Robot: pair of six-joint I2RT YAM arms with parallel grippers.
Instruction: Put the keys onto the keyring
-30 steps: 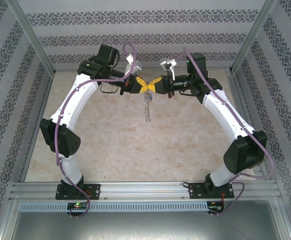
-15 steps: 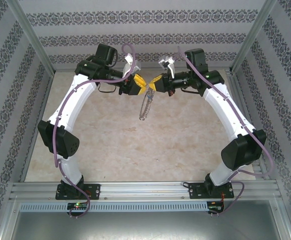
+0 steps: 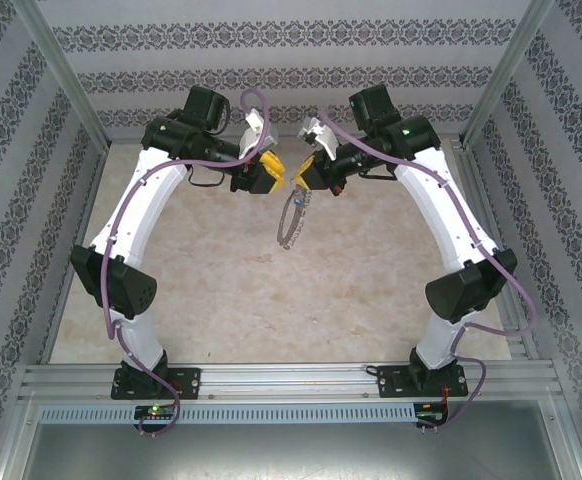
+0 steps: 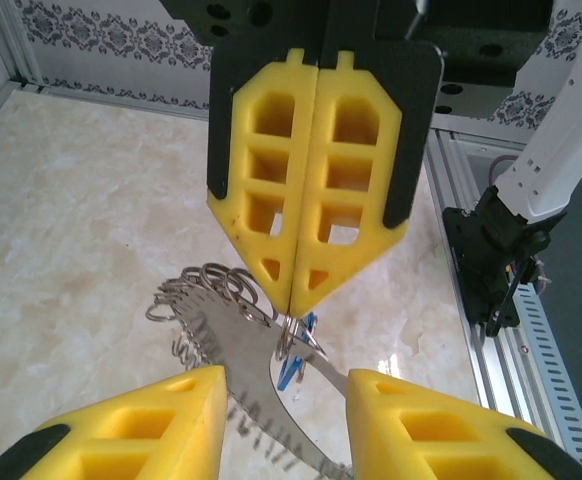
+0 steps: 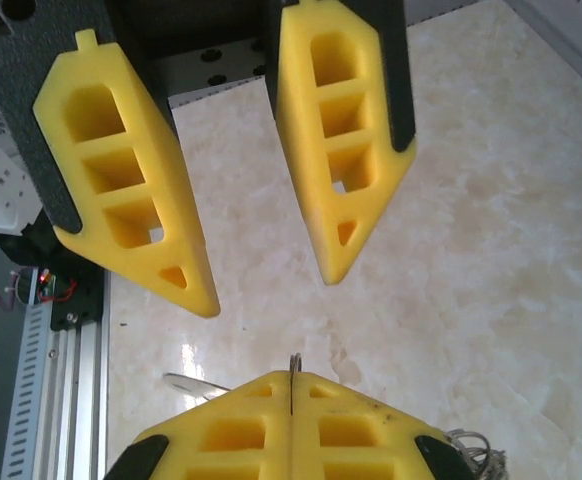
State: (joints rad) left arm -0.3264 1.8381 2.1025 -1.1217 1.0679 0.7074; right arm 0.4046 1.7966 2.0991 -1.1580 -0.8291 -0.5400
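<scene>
Right gripper (image 3: 300, 178): fingers clenched flat together on the top of the keyring (image 3: 290, 220); this one pinch carries the whole loop.
Keyring: hangs free in mid-air between the two arms, clear of the tabletop (image 3: 391, 290). Likely held high so the fringe of silver pieces (image 4: 203, 290) dangles away and the loop faces the other arm.
Left gripper (image 4: 283, 385): fingers parted, gripping nothing. They flank the loop's edge, apparently without touching it.
Blue-headed key (image 4: 293, 362): just below the right fingertips, against the loop. Cannot tell whether it is threaded on or merely resting there.
Arrangement: tips face each other, close, which suits hand-to-hand work off the tabletop.
Risk: the slack loop may swing, and the tiny key is easy to miss.
</scene>
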